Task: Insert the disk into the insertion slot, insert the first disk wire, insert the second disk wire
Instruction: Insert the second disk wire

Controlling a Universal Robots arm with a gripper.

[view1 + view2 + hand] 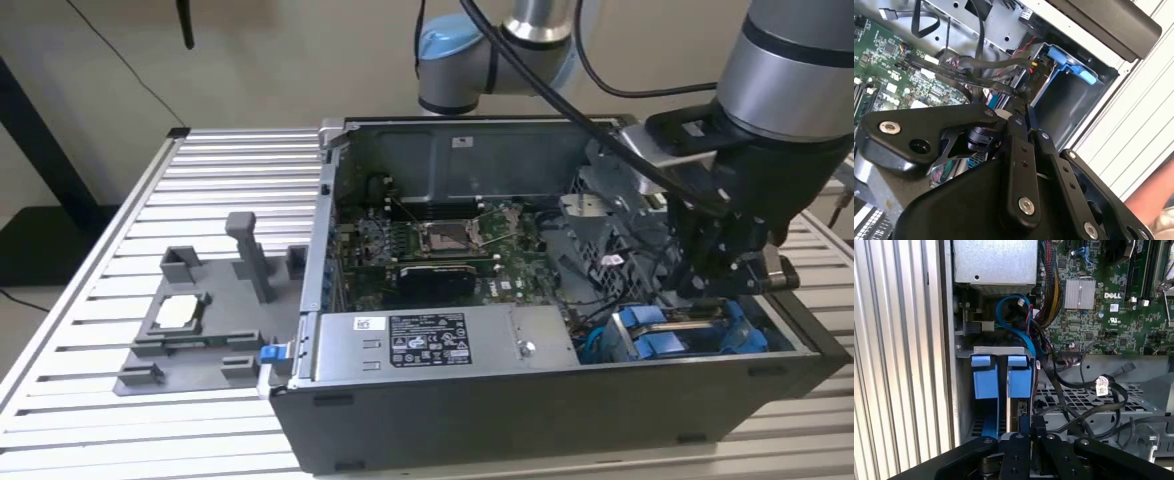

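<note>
Looking at the exterior view, you see the gripper (727, 285) reaching down into the open computer case (534, 420) at the exterior view's right, just above the insertion slot (681, 335), a grey bay with bright blue plastic fittings beside the silver power-supply box (414, 345). A grey fixture (200, 330) lies on the slatted table (80, 300), well apart from the case.

In the second wrist view, the black fingers (1021, 150) meet at a point near dark cables (974, 75), with the blue-edged bay (1069, 85) just beyond; you cannot tell whether they grip anything.

In the first wrist view, two blue tabs (1001, 375) stand side by side in the slot, and a thin dark edge, possibly the disk (1016, 415), runs between them down to the fingertips. The green motherboard (1109, 295) lies beside it.
</note>
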